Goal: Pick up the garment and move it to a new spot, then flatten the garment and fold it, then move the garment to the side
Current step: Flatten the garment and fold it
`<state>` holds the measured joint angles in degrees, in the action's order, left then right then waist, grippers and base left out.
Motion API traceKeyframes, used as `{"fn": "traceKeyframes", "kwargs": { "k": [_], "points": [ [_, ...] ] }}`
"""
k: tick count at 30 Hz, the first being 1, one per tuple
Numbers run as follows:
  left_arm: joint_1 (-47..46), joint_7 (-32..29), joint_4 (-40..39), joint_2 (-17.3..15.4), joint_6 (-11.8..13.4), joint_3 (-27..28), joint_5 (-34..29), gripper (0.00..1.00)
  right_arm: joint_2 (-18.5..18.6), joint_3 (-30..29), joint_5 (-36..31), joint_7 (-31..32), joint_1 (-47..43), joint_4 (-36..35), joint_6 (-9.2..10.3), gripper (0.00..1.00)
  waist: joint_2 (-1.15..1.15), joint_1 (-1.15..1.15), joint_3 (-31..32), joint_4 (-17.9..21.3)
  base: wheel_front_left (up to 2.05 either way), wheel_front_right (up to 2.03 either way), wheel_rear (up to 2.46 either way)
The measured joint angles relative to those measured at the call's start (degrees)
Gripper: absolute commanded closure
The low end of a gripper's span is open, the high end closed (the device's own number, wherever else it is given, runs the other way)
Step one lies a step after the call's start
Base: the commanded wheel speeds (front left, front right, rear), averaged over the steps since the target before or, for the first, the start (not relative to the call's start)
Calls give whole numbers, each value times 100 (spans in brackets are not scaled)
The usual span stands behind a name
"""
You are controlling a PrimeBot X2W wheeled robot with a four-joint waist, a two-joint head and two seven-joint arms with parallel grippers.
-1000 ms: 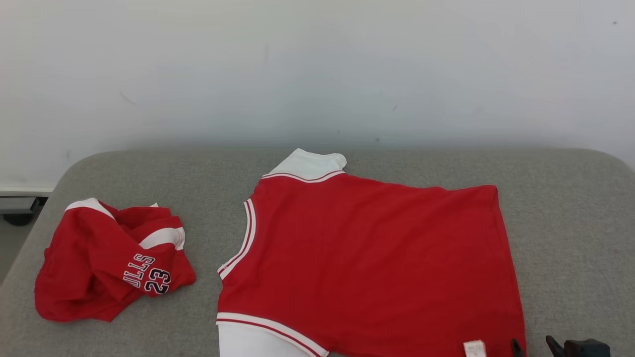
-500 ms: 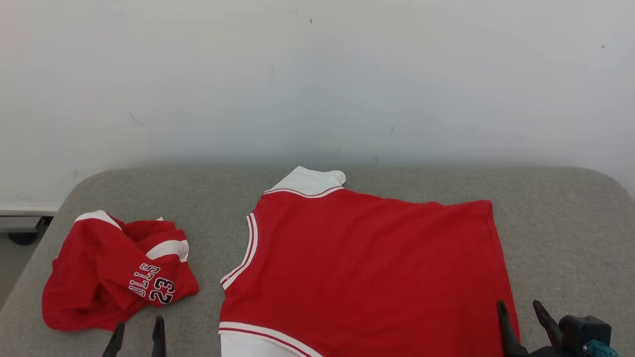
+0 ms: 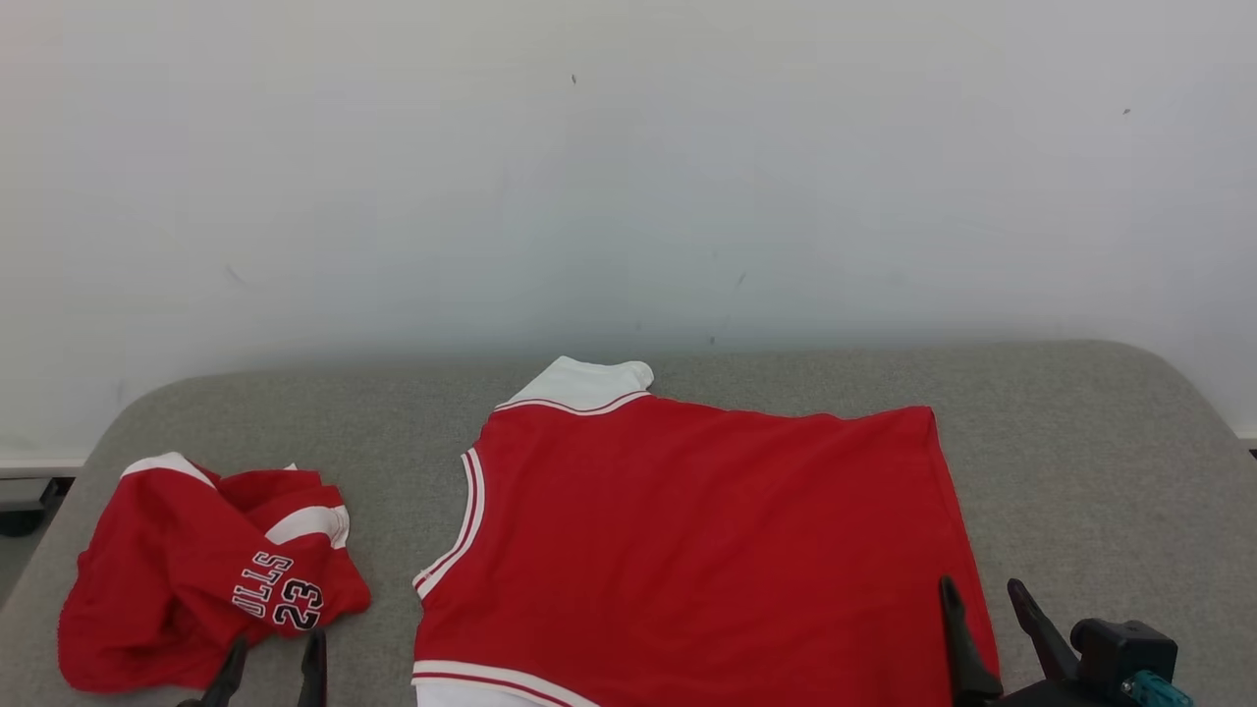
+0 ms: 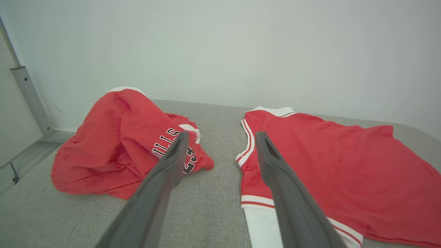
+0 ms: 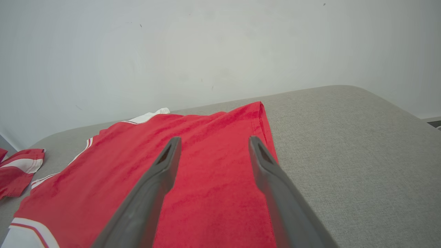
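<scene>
A: Start at the left; what is there?

B: The crumpled red garment (image 3: 187, 579) lies at the near left of the grey padded top (image 3: 1100, 471), with lettering and a 23 showing. The left gripper (image 3: 277, 643) stands just on the near side of it, jaws wide and empty; a second ago it was not in the head view at all.

A: Did the arm move, or the camera?

B: Both, I'd say; the whole picture has slid downward, so the head has tipped, yet the fingers have climbed against the cloth behind them.

A: And the middle?

B: The flat red jersey (image 3: 707, 550) is spread there, neck to the left and hem to the right, with a white sleeve (image 3: 584, 383) at its far edge. It lies as it did a second ago, with no fold in it.

A: The right?

B: The right gripper (image 3: 982, 586) hangs over the near end of the jersey's right edge, jaws wide with nothing between them; a second ago only its tips showed at the bottom edge. I cannot tell whether it touches the cloth.

A: What does that mean for the job?

B: I judge the flattening done, with both arms free and coming up into place. The fold comes next; the move to the side is not yet begun.
</scene>
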<state>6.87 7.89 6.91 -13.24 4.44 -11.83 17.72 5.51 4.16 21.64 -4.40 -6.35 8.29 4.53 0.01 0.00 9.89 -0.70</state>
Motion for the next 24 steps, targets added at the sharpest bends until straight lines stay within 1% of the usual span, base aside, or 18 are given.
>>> {"fn": "traceKeyframes", "kwargs": {
  "k": [6, 10, 19, 24],
  "points": [
    [89, -235, -47, -76, 16, 67, -3, 0, 27, 60, -7, 36, 4, 77, -10, 0, 0, 0, -12, 24, 0, 0, 0],
    [226, -369, -68, -81, 60, 56, -3, 0, 51, 53, -7, 36, -7, 91, -10, 0, 0, 0, -27, 37, 0, 0, 0],
    [230, -590, -238, -97, 67, 2, -14, 0, 94, 53, -53, 57, -9, 126, -8, 0, 0, 0, -49, 42, 0, 0, 0],
    [233, -695, -299, -100, 91, -33, -119, 0, 103, 65, -56, 87, -9, 133, -8, 0, 0, 0, -59, 44, 0, 0, 0]
  ]
}}
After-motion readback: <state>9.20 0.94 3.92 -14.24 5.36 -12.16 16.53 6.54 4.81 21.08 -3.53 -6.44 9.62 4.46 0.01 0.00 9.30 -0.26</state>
